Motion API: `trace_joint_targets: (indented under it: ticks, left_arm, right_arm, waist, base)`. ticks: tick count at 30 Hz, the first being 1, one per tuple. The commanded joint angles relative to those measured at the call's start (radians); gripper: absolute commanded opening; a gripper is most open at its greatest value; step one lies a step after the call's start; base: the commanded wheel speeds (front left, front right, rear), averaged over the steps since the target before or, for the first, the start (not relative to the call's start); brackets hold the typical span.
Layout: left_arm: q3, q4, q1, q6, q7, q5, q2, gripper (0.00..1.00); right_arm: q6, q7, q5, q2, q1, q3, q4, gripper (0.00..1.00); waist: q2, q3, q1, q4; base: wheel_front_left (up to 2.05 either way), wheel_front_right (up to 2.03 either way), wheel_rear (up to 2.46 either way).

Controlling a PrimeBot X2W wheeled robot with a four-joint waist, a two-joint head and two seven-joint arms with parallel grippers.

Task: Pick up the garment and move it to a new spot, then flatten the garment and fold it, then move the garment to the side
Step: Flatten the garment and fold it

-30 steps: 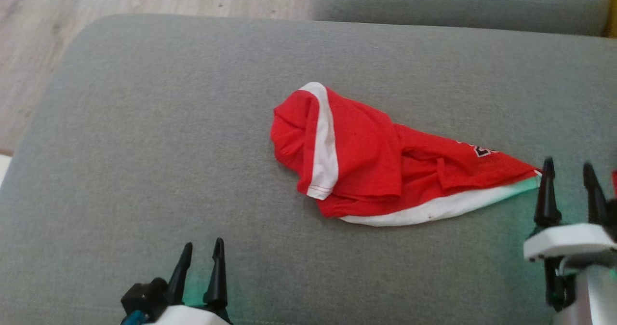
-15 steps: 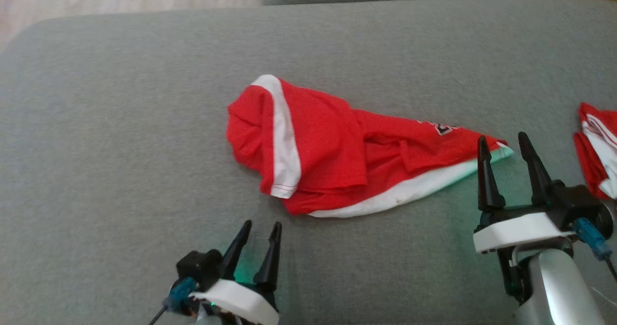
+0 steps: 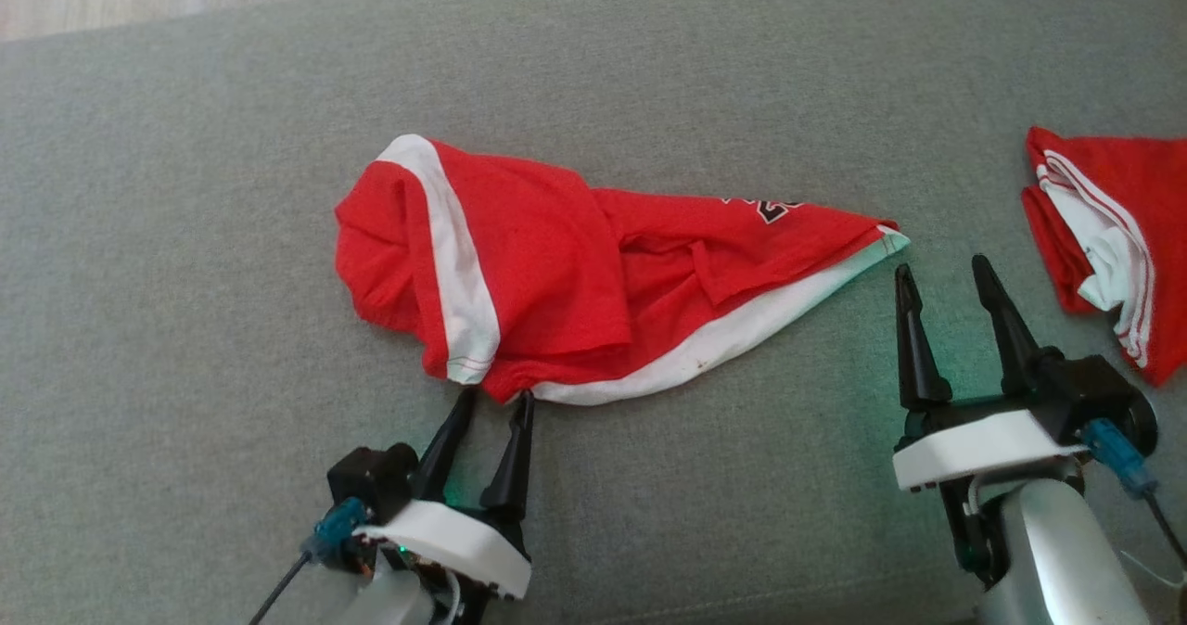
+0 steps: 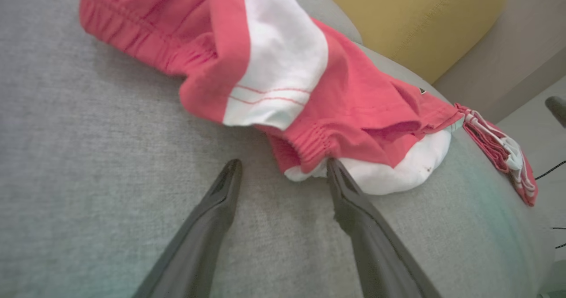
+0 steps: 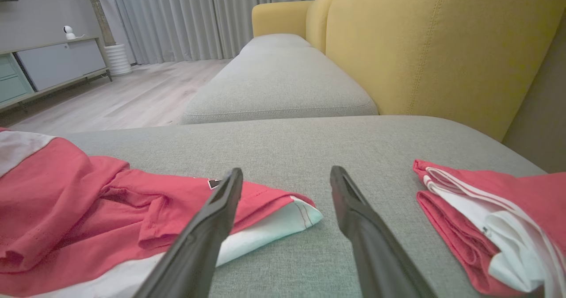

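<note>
On the grey sofa cushion [image 3: 185,189] lie two red-and-white pieces of clothing. The garment [image 3: 556,273] is the crumpled one in the middle, spread in a loose wedge with white bands along its edges. A second, folded garment [image 3: 1122,226] sits well apart from it on the robot's right.

A dark printed mark [image 3: 774,208] shows on the far part of the crumpled garment, but it is half tucked into a fold and cannot be read.

There are two grippers. The left gripper [image 3: 498,396] is at the garment's near edge, its fingers apart; in the left wrist view one fingertip touches the gathered red hem and the other rests just off the cloth. The right gripper [image 3: 939,268] is just beside the garment's pointed white corner, between it and the folded garment, its fingers spread and holding nothing.

Beyond the garment lies one more grey seat cushion [image 5: 278,81], with a yellow backrest [image 5: 420,46] alongside.
</note>
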Motion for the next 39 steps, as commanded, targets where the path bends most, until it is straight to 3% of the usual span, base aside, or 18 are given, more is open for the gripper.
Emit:
trace_joint_targets:
  ticks: [1, 9, 10, 13, 18, 27, 33, 39]
  left_arm:
    - [-0.006, -0.033, -0.022, -0.008, 0.002, -0.028, -0.001, 1.0]
    - [-0.035, -0.111, -0.014, -0.008, 0.002, -0.055, 0.02, 1.0]
    - [-0.038, -0.126, -0.009, -0.008, 0.002, -0.061, 0.026, 0.5]
    - [-0.046, -0.144, -0.005, -0.008, 0.002, -0.072, 0.035, 0.0]
    - [-0.042, -0.172, 0.003, -0.008, 0.002, -0.064, 0.041, 0.0]
    - [0.05, -0.187, 0.05, -0.008, 0.002, -0.045, 0.065, 0.0]
    - [0.095, -0.093, 0.001, -0.008, 0.002, -0.008, 0.104, 0.0]
    - [0.178, 0.037, -0.06, -0.008, 0.002, 0.049, 0.099, 0.0]
  right_arm:
    - [0.003, -0.006, 0.011, -0.003, -0.024, 0.027, -0.02, 1.0]
    - [0.003, -0.006, 0.014, -0.003, -0.023, 0.039, 0.006, 1.0]
    - [0.003, -0.006, 0.02, -0.003, -0.029, 0.043, 0.011, 1.0]
    - [0.003, -0.006, 0.029, -0.003, -0.036, 0.047, 0.016, 1.0]
    - [0.003, -0.006, 0.036, -0.003, -0.028, 0.035, 0.025, 1.0]
    - [0.003, -0.006, 0.066, -0.003, -0.014, 0.04, 0.043, 1.0]
    - [0.003, -0.006, 0.082, -0.003, -0.046, 0.073, 0.047, 1.0]
    - [0.003, -0.006, 0.084, -0.003, -0.053, 0.061, 0.063, 1.0]
  waist:
    - [-0.0001, 0.001, -0.0001, -0.006]
    - [-0.0001, -0.002, -0.0001, 0.006]
    - [-0.0001, -0.003, -0.0001, 0.007]
    - [-0.0001, -0.005, -0.0001, 0.011]
    - [-0.0001, -0.021, -0.0001, 0.037]
    - [-0.0001, -0.032, -0.0001, 0.116]
    - [-0.0001, 0.009, -0.0001, 0.097]
    - [-0.0001, 0.027, -0.0001, 0.057]
  base:
    - [0.0, 0.0, 0.0]
    - [0.0, 0.0, 0.0]
    - [0.0, 0.0, 0.0]
    - [0.0, 0.0, 0.0]
    - [0.0, 0.0, 0.0]
    - [0.0, 0.0, 0.0]
    - [0.0, 0.0, 0.0]
    - [0.0, 0.0, 0.0]
